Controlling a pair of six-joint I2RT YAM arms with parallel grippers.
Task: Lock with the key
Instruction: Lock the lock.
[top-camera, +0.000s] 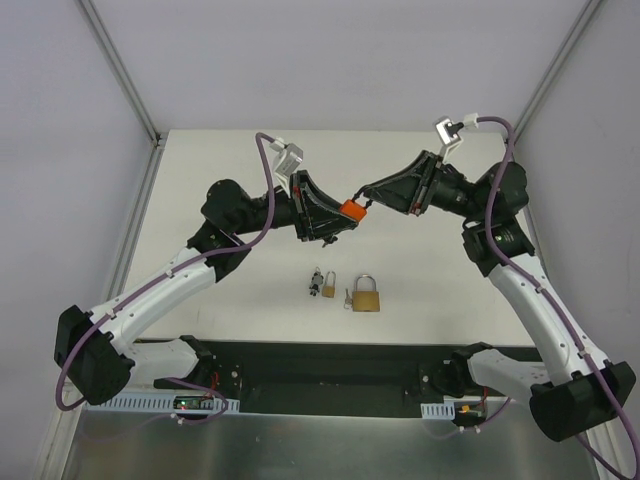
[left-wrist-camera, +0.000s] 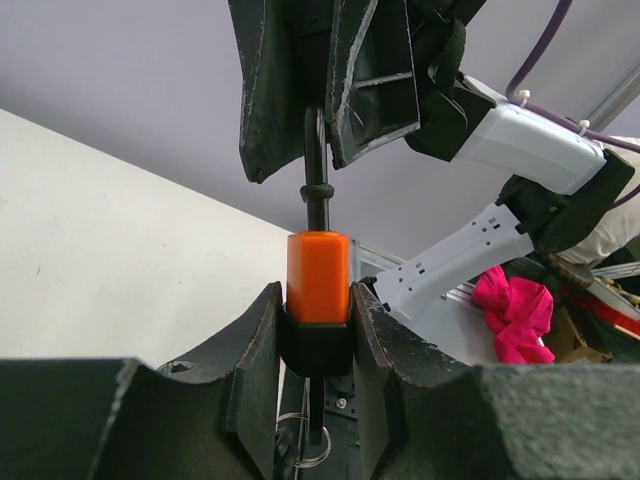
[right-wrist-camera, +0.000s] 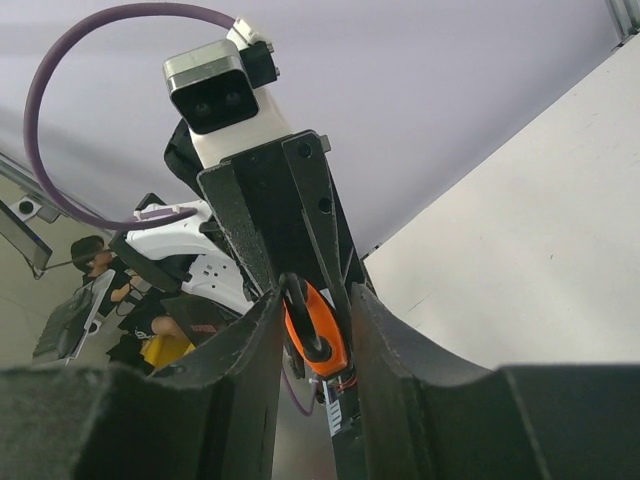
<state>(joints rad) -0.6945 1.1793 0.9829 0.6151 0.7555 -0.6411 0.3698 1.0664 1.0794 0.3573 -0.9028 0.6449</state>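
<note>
An orange padlock (top-camera: 351, 210) hangs in the air above the middle of the table. My left gripper (left-wrist-camera: 317, 340) is shut on its black lower end, orange body (left-wrist-camera: 318, 275) sticking up. A dark key (left-wrist-camera: 319, 405) with a wire ring (left-wrist-camera: 314, 458) pokes out of its underside between my left fingers. The black shackle (right-wrist-camera: 308, 318) points at my right gripper (right-wrist-camera: 315, 300), whose jaws stand narrowly around it. The shackle rests against one right finger (right-wrist-camera: 262, 330), with a gap to the other, so this gripper is open.
On the table below lie a brass padlock (top-camera: 365, 296) with keys beside it and a small lock with keys (top-camera: 320, 283). Both arm bases sit on the black rail (top-camera: 330, 375) at the near edge. White walls close in the back and sides.
</note>
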